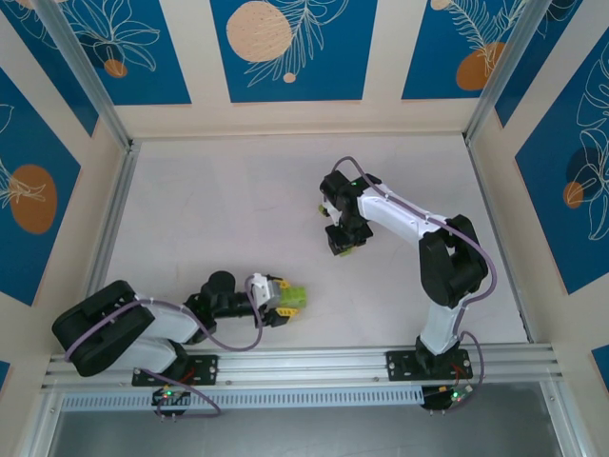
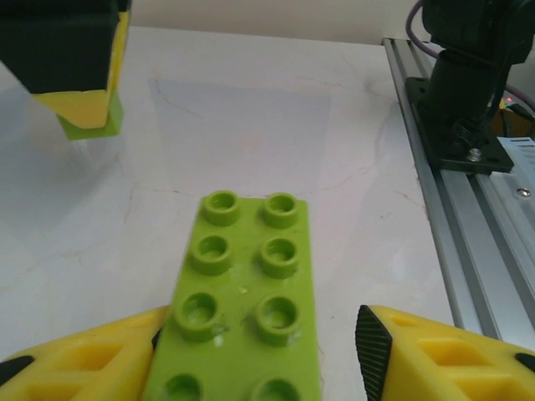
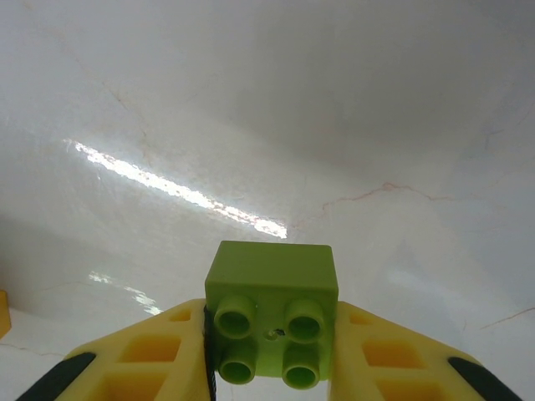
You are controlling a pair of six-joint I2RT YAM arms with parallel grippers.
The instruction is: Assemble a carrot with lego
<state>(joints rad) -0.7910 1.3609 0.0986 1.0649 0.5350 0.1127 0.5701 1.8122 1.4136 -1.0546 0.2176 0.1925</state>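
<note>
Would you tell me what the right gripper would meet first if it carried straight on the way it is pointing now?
The table, most likely: the right gripper points down at bare tabletop, and the green brick it holds would touch first. How far off is unclear.

In the top view we find the left tool [image 1: 284, 303] at lower centre, low over the bench [image 1: 238, 209]. A long brick [image 1: 296, 298] lies between its fingers, touching one and apart from the other. Up and to the right, near mid-frame, the right tool [image 1: 343, 243] clamps a square brick [image 1: 348, 249], well apart from the long one.
</note>
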